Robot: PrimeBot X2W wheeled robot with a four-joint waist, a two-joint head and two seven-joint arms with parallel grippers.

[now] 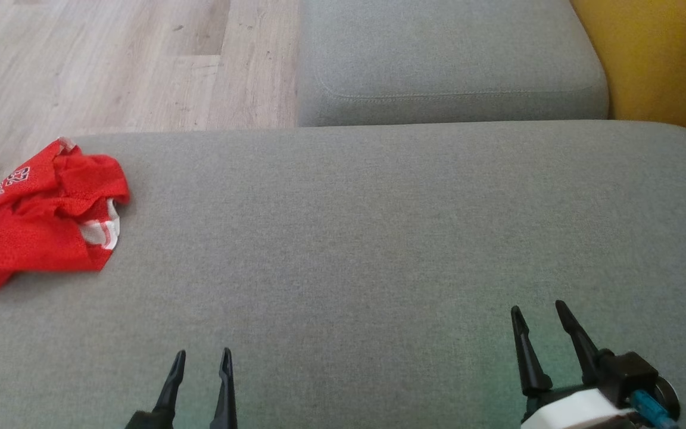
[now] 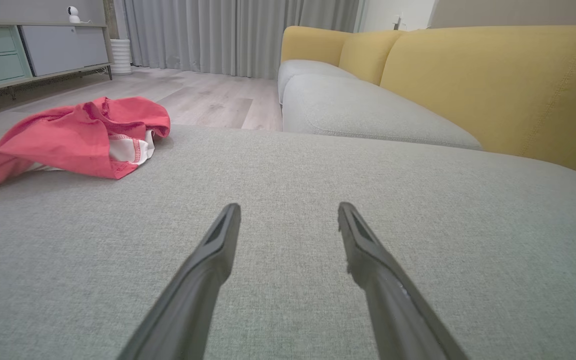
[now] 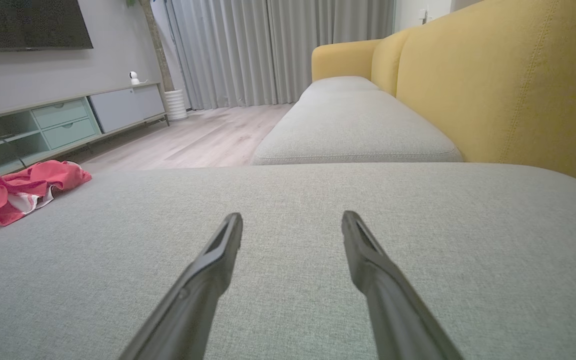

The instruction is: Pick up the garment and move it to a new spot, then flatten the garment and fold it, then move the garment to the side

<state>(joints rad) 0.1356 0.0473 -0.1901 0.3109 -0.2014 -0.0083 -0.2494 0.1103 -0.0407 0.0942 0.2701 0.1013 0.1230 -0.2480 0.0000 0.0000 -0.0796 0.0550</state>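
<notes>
On cushion (image 1: 379, 238), one garment (image 1: 39, 220)

Red mesh-cloth garment (image 1: 39, 226) on matt grey woven cushion (image 1: 379, 238); wood-look floor (image 1: 111, 59)

A sofa (image 3: 348, 125) has grey seat cushions and yellow backrests (image 3: 518, 90). A pale wood-plank floor (image 3: 208, 140) lies beside it. Past the sofa's far end, grey curtains (image 3: 248, 50) hang closed down to the floor. Across the floor from the sofa, a low sideboard (image 3: 68, 117) with pale green drawers stands against a grey wall (image 3: 43, 75), with a dark screen (image 3: 28, 22) above it. A small white gadget (image 3: 133, 77) sits on top of the sideboard. A ribbed white pot (image 3: 175, 102) stands at the end nearest the curtains.
</notes>
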